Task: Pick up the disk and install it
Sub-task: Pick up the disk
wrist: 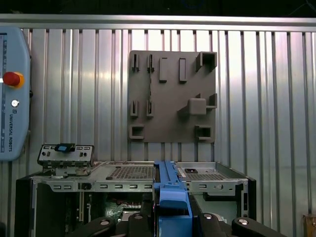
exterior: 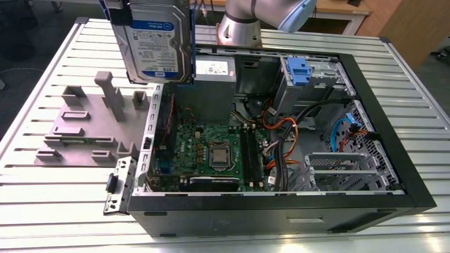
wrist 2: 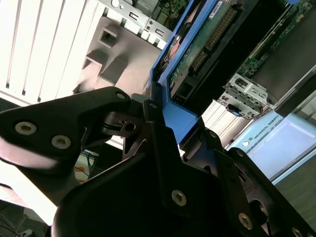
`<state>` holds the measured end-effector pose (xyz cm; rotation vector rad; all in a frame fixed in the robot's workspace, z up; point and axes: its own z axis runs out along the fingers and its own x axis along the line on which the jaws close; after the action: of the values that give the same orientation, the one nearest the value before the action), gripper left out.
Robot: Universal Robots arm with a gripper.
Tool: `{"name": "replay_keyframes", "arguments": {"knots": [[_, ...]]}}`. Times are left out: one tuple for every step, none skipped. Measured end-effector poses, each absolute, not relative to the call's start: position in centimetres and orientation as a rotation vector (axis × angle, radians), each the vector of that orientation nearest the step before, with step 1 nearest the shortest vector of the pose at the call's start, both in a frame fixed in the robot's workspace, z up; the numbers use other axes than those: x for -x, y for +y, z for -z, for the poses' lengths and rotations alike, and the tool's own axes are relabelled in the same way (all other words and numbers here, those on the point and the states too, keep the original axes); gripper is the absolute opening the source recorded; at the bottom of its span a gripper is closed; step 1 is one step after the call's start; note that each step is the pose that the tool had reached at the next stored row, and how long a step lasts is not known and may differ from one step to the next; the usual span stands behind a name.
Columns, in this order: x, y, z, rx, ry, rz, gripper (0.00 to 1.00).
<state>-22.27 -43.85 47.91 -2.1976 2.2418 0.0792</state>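
High above the slatted table [exterior: 42, 184], at the exterior view's upper left, the disk [exterior: 158, 42] hangs upright with its labelled face toward that camera, over the left end of the open computer case [exterior: 393, 158] and beside the grey fixture plate [exterior: 77, 126]. In the second wrist view the gripper [wrist 2: 173, 116] has its black fingers [wrist 2: 148, 106] closed narrow on the blue carrier bracket, with the drive's green circuit side [wrist 2: 197, 49] running away beyond them. The first wrist view shows the same blue edge [wrist: 170, 197] clamped between the fingers. The pick-up looks done, so the step in hand seems to be carrying the drive toward the case. Installing it would likely call for turning the drive to match the drive cage [exterior: 327, 71] beside the other blue-tabbed drive [exterior: 299, 68], then a straight, square entry clear of the loose cables [exterior: 281, 132].
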Motion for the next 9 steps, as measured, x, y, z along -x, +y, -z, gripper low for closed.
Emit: {"name": "replay_keyframes", "arguments": {"knots": [[22.20, -43.85, -47.91, 2.198, 2.242, -0.079, 0.36], [22.13, -43.85, -47.91, 2.198, 2.242, -0.079, 0.36], [22.03, -43.86, -47.90, 2.198, 2.242, -0.079, 0.36], [21.94, -43.85, -47.91, 2.198, 2.242, -0.079, 0.36], [21.85, -43.86, -47.91, 2.198, 2.242, -0.079, 0.36], [21.76, -43.86, -47.91, 2.198, 2.242, -0.079, 0.36], [21.65, -43.85, -47.91, 2.198, 2.242, -0.079, 0.36], [21.53, -43.85, -47.91, 2.198, 2.242, -0.079, 0.36], [21.42, -43.86, -47.91, 2.198, 2.242, -0.079, 0.36]]}}
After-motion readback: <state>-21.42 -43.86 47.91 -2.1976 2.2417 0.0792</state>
